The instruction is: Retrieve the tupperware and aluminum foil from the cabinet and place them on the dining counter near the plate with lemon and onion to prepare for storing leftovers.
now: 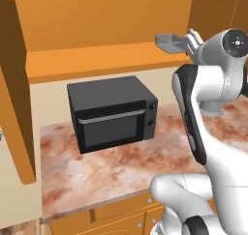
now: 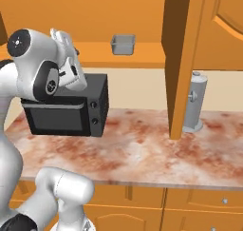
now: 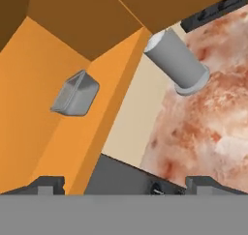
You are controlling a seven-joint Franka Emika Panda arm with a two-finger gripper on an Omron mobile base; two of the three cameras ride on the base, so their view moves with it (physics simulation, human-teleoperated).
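We had the jaws (image 3: 124, 184) spread wide and empty, the tupperware (image 3: 75, 94) ahead of them and off to one side on the cabinet (image 3: 58, 132) shelf. From that rolled angle we risked clipping the shelf edge or nudging the container deeper.

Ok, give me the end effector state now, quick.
End effector: open, holding nothing; fingertips spread wide, tupperware sits apart on the cabinet shelf.
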